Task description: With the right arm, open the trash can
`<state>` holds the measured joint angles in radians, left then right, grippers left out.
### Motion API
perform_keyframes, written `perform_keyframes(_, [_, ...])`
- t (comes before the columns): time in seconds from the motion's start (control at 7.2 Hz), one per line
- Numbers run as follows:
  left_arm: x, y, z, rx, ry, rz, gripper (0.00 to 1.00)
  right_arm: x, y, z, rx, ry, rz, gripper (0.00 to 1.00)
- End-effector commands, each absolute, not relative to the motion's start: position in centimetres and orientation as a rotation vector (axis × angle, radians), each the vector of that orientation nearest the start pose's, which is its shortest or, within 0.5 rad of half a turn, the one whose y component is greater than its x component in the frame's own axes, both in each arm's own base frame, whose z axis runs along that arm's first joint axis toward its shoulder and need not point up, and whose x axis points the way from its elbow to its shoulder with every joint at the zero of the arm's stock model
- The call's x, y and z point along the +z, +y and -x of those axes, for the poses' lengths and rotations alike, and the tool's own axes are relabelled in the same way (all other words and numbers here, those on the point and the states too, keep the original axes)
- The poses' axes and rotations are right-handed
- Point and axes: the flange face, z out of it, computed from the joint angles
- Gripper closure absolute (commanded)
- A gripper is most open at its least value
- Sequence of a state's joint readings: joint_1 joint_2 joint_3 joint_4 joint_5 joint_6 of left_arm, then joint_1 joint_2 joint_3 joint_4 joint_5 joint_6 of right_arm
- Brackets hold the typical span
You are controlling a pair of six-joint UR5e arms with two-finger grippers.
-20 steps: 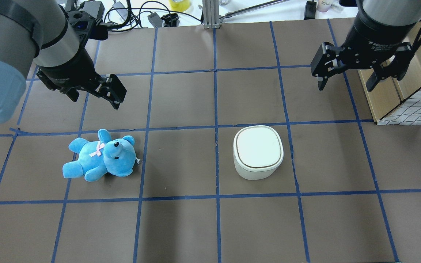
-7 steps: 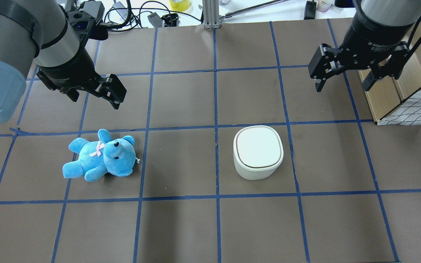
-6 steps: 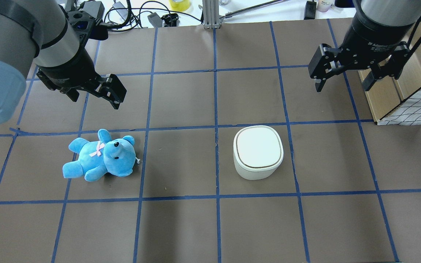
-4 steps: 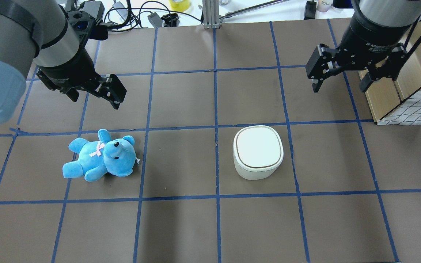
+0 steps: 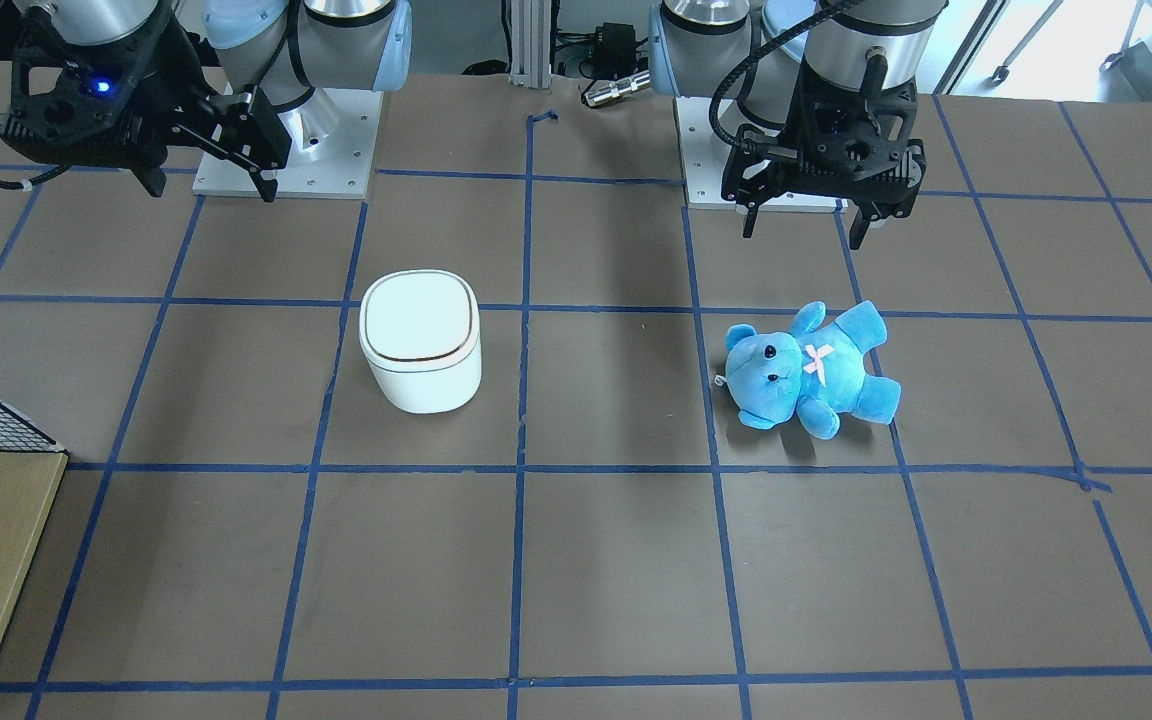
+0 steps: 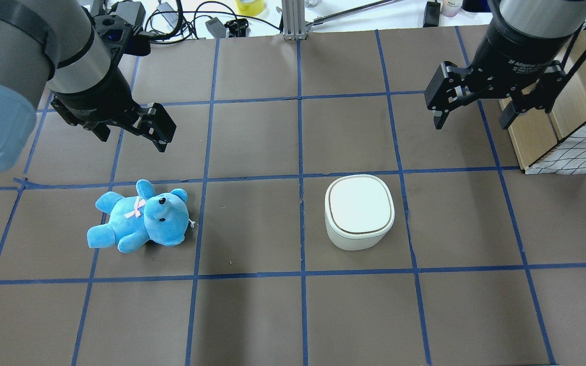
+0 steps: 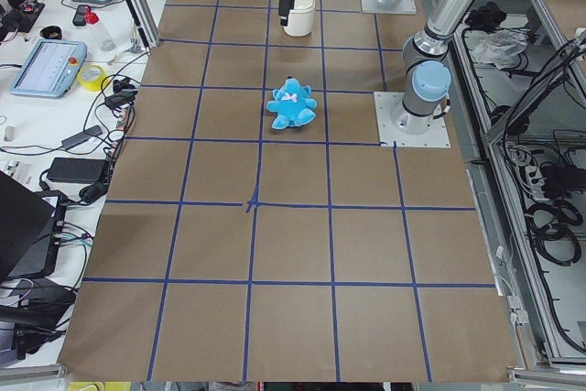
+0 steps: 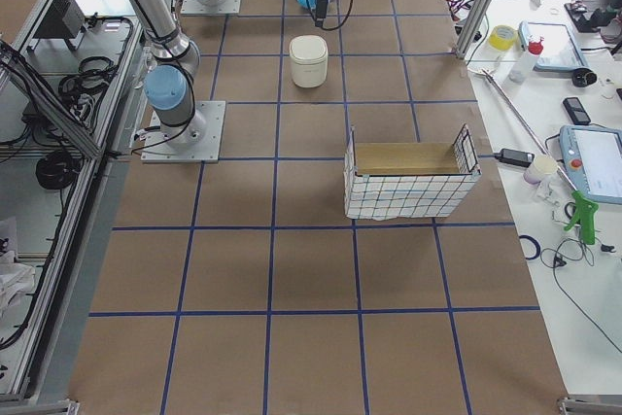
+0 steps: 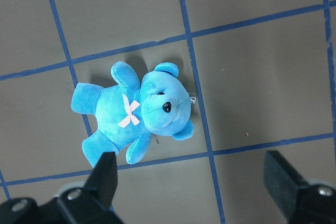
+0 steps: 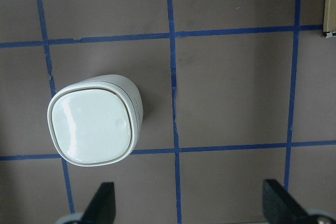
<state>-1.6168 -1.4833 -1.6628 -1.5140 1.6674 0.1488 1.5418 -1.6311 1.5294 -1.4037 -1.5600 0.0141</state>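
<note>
The white trash can [image 6: 359, 211] stands on the brown table with its lid shut; it also shows in the front view [image 5: 420, 340] and the right wrist view [image 10: 94, 124]. My right gripper [image 6: 471, 122] is open and empty, held high beyond and to the right of the can, apart from it; it also shows in the front view [image 5: 208, 188] with a blue light. My left gripper [image 6: 133, 141] is open and empty above the table beyond the blue teddy bear [image 6: 140, 217].
A wire-mesh basket with a wooden box [image 6: 567, 127] stands on the table's right side, close under the right arm. Cables and small items [image 6: 181, 20] lie along the far edge. Blue tape lines grid the table.
My right gripper has drifted slightly to the left in the overhead view, still open. The left arm, the can and the teddy bear have not moved.
</note>
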Motion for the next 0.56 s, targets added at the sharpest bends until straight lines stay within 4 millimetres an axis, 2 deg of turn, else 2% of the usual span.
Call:
perform_keyframes(0.0, [49.03,-45.36,14.47,-0.072,3.028,-0.292,0.00,51.92,-46.20,-12.05,0.106,3.132,-0.068,0.00])
perform_keyframes(0.42, [49.03,-45.36,14.47,-0.072,3.028,-0.292,0.00,51.50,-46.27,-12.17,0.106,3.134,-0.051,0.00])
